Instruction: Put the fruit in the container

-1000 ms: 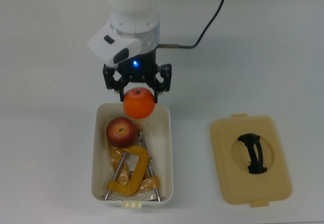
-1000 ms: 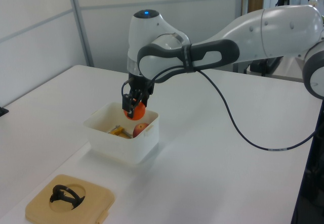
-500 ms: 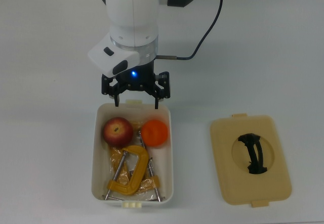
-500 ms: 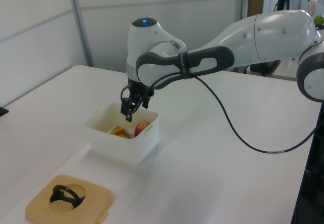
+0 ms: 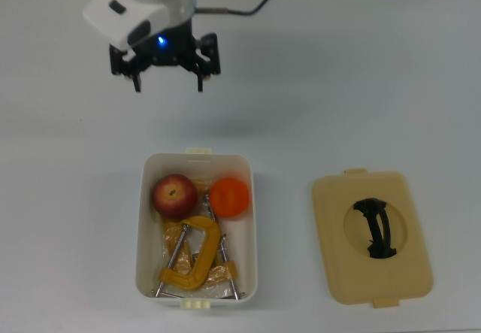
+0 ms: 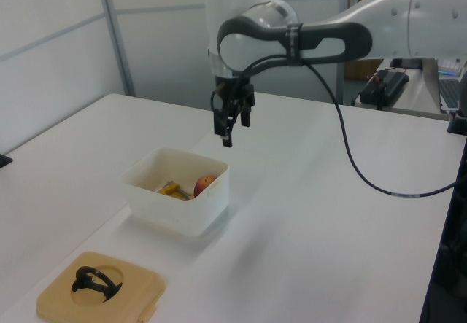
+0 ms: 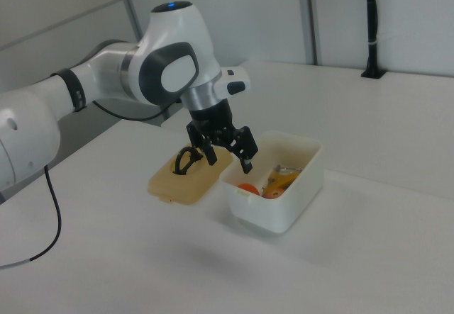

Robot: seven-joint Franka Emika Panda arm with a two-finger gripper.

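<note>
The cream-white container holds both fruits side by side at its far end: a red apple on the top view's left and an orange on its right. In the left view the apple peeks over the container wall and the orange is hidden. The orange shows inside the container in the right view. My gripper hangs open and empty, high above the table beyond the container's far end.
Yellow C-clamps lie in the container's near half. The tan lid with a black handle rests flat on the table at the top view's right of the container. A black cable trails from the arm.
A second ago the orange was in my gripper over the container; it dropped in beside the apple. Since then the open gripper rose and pulled away toward the top view's upper left.
</note>
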